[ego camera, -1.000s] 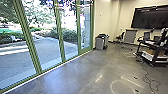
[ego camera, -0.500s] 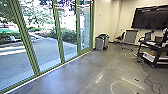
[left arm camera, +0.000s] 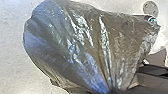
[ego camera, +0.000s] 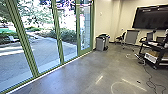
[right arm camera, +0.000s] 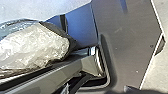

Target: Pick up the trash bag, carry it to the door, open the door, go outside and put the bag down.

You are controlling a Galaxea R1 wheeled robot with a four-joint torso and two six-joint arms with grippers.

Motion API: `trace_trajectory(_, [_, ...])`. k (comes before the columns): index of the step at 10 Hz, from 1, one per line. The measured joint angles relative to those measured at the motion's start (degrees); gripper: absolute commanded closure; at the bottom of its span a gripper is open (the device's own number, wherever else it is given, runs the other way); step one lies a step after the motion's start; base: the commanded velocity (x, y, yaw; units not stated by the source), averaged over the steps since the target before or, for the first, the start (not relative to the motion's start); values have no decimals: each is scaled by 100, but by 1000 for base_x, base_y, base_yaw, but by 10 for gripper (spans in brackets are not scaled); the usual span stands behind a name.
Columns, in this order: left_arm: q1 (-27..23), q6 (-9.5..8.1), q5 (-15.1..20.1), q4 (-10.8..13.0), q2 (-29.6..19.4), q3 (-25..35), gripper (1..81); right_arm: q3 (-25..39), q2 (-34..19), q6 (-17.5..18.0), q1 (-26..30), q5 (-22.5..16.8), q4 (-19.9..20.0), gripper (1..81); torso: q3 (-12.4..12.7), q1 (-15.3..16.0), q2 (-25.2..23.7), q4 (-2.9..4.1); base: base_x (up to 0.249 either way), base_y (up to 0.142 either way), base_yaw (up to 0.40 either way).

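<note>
In the left wrist view the trash bag (left arm camera: 82,45) is silvery grey, shiny and full. Its folds draw together at my left gripper (left arm camera: 113,90), which is shut on the gathered plastic. Part of the bag (right arm camera: 32,47), looking pale and crinkled, lies beside the robot's jointed bar in the right wrist view. Tall glass panels in green frames (ego camera: 58,37) run along the left of the head view, standing closed; I cannot tell which of them is the door.
Grey bins (ego camera: 101,43) stand by the wall past the glass. At the right is a black cart (ego camera: 156,53) with a cable (ego camera: 149,75) trailing over the floor. A chair (ego camera: 121,37) and a wall screen (ego camera: 151,17) are farther back. Paving and bushes lie outside.
The head view has shifted slightly as the robot moves: the glass frames sit a little farther left, while the bins and chair appear slightly farther right.
</note>
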Motion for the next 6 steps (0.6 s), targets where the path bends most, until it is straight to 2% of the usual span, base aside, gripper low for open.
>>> trace_trajectory(6, [0, 0, -2, 0, 0, 0, 811, -11, 35, 0, -9, 2, -80, 10, 0, 0, 0, 0, 146, 0, 0])
